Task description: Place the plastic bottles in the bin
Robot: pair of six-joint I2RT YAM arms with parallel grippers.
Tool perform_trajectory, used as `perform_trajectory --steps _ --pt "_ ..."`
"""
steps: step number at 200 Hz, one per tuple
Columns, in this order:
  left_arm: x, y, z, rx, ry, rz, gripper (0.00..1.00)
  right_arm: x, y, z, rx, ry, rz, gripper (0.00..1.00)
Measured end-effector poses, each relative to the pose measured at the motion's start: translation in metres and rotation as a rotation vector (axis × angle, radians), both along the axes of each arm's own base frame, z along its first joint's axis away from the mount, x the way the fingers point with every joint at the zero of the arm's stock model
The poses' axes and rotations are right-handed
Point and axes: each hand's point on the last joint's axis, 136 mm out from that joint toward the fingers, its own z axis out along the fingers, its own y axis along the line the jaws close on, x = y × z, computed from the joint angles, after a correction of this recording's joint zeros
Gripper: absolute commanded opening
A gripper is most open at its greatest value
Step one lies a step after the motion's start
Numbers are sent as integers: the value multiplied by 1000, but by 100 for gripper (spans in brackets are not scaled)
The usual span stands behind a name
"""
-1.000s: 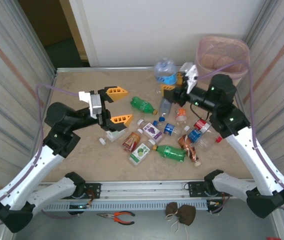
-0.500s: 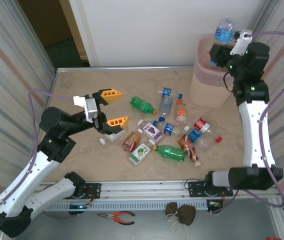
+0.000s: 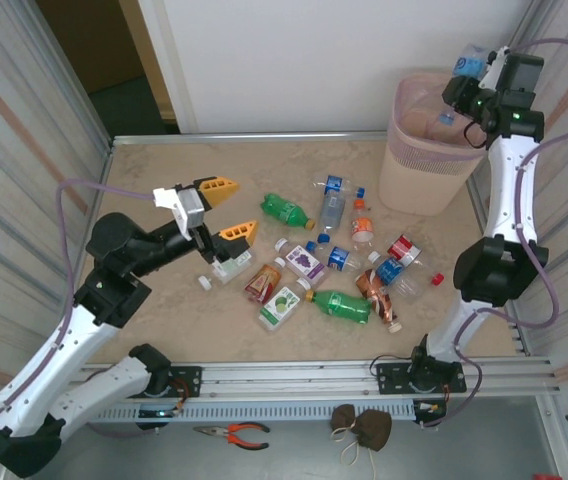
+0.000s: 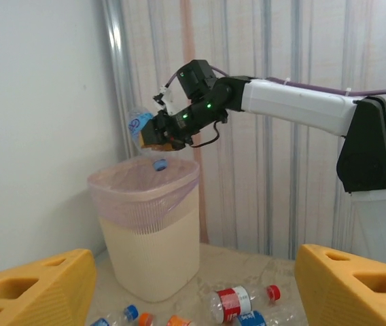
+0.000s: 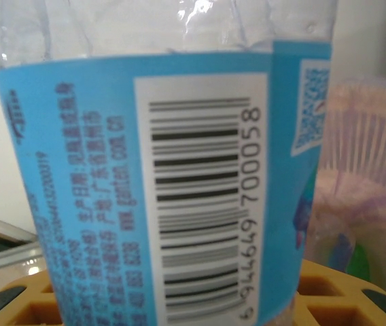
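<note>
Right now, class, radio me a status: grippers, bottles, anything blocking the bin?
Left gripper open, empty. Right gripper shut on blue-labelled bottle above bin. Other bottles on table. Nothing blocks the drop.

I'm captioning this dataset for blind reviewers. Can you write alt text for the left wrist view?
The right gripper holds a clear blue-labelled bottle, cap downward, above the pink-lined bin. Loose bottles lie on the table, framed by the orange fingers of the open left gripper.

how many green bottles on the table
2: the far green bottle lies at the pile's left, near the table's middle; the near green bottle lies at the pile's front edge. More may sit unseen in the bin.
</note>
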Motion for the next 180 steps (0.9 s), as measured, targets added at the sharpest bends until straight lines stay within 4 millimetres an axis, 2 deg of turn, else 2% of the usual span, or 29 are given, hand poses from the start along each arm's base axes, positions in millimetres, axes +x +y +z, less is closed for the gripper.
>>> perform_trajectory --steps 15,27,52,72,96,164,180 --pt "7 1 -7 15 26 34 78 16 -1 -7 14 24 16 45" --pt "11 1 -12 28 44 51 78 25 0 -22 30 66 27 46" --pt "18 0 -21 51 73 71 79 33 2 -74 72 211 49 46" --pt "23 0 -29 69 95 87 79 32 3 -115 103 329 54 47" --pt "30 0 -37 90 120 101 79 28 5 -149 122 429 60 48" --pt "40 4 -53 128 174 134 78 29 11 -204 82 562 80 54" --pt "42 7 -56 133 188 149 78 26 10 -207 78 582 77 58"
